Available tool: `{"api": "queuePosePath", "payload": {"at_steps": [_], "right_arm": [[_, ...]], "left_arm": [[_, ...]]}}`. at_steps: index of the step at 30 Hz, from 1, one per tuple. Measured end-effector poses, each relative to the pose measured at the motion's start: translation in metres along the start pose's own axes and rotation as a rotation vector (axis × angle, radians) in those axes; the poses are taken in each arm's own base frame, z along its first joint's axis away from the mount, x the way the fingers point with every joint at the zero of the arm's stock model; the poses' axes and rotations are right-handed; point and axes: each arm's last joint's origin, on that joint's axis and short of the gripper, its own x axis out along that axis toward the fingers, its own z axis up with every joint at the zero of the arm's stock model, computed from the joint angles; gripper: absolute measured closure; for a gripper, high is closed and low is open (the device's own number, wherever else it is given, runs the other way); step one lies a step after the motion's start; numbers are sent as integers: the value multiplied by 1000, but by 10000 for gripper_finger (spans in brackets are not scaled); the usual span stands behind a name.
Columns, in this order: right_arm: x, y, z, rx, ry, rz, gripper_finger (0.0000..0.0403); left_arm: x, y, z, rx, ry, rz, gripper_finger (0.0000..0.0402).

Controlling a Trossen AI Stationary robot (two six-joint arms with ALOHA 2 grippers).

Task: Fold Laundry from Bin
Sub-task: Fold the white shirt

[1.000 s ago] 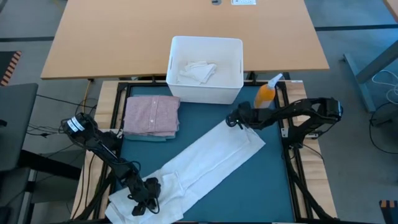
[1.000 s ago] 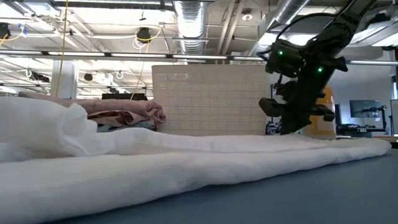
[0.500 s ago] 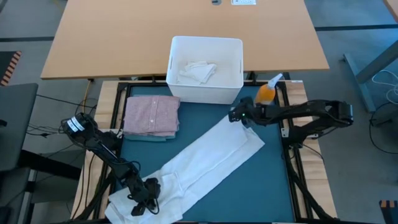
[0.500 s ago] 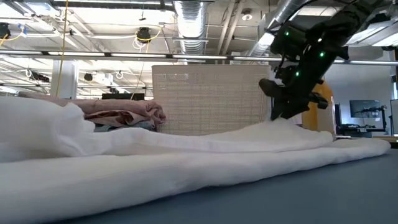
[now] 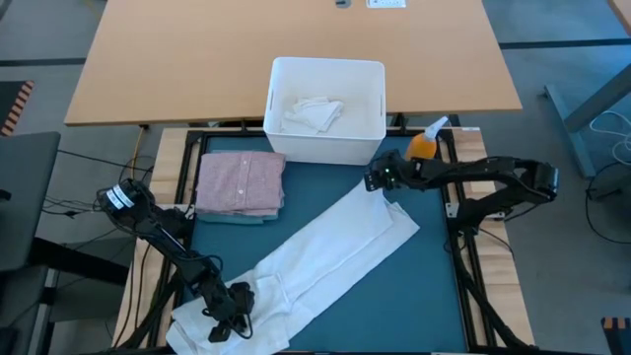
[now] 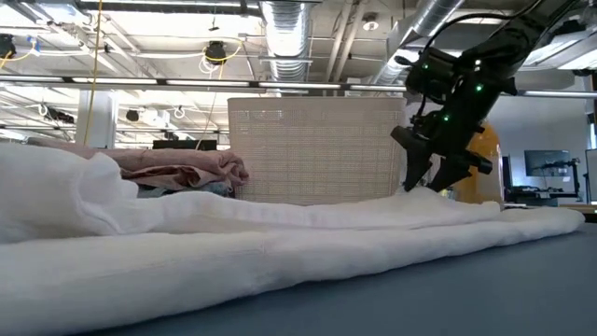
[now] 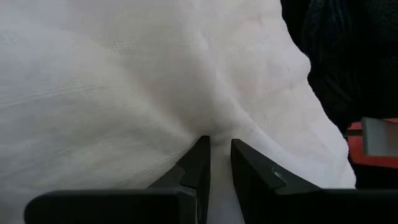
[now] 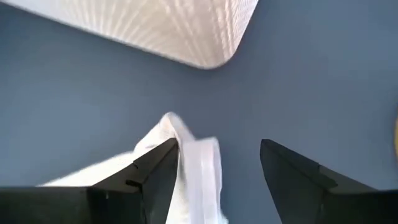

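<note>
A long white cloth (image 5: pixel 325 251) lies spread slantwise on the teal mat (image 5: pixel 414 286), from near left to far right. My left gripper (image 5: pixel 227 320) is shut on its near-left end. My right gripper (image 5: pixel 371 182) hangs open just above its far-right end. The cloth's upturned corner (image 8: pixel 186 149) stands between the fingers, close beside one fingertip (image 8: pixel 158 165). Behind the mat is the white bin (image 5: pixel 325 148), with a crumpled white piece (image 5: pixel 314 113) in it. A folded pink shirt (image 5: pixel 242 180) lies on another folded garment at the mat's far left. My left gripper (image 7: pixel 219 146) pinches a gathered fold (image 7: pixel 217 134) of the white cloth's near-left end between its two fingertips. The fingers slant down onto it. Creases run out from the pinch, and the cloth around it rests on the table. Whether my right gripper touches the cloth's corner I cannot tell.
An orange spray bottle (image 5: pixel 422 148) stands at the mat's far right corner, close behind my right arm. The bin's wall (image 6: pixel 317 149) rises just beyond the cloth's far end. Bare mat shows at near right. A wooden tabletop (image 5: pixel 197 59) lies behind the bin.
My right gripper has opened and let go of the cloth's far-right end, then risen a little and moved toward the bin. That end, lifted slightly half a second ago, has dropped back onto the mat. The rest of the cloth has stayed where it was.
</note>
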Motion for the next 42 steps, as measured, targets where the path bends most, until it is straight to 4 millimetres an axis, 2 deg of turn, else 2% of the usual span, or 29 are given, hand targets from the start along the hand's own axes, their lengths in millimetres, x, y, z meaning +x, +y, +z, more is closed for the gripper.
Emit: {"api": "queuePosePath", "payload": {"at_steps": [7, 13, 17, 22, 26, 28, 30, 35, 36, 42], "right_arm": [[-11, -9, 4, -8, 88, -26, 148], [-11, 9, 9, -103, -18, 110, 148], [2, 12, 5, -151, 2, 101, 148], [27, 8, 1, -126, 48, 60, 148], [37, 12, 2, -108, 40, 109, 151], [39, 12, 1, -97, 69, 129, 168], [40, 12, -1, -87, 101, 148, 206], [40, 10, -2, -89, 132, 150, 368], [38, 10, -2, -88, 132, 145, 382], [23, 0, 3, 23, 47, -22, 382]], "left_arm": [[0, 0, 0, -2, 5, -4, 345], [0, 2, 3, -12, 15, -13, 345], [0, 2, 3, -12, 16, -16, 345], [0, 2, 2, -17, 27, -25, 345], [-1, 2, 2, -22, 30, -28, 345], [-1, 2, 2, -23, 30, -27, 345], [-1, 2, 2, -22, 29, -27, 345], [-1, 2, 3, -21, 29, -27, 345], [-1, 2, 3, -21, 29, -26, 345], [-1, 2, 3, -18, 28, -26, 345]]}}
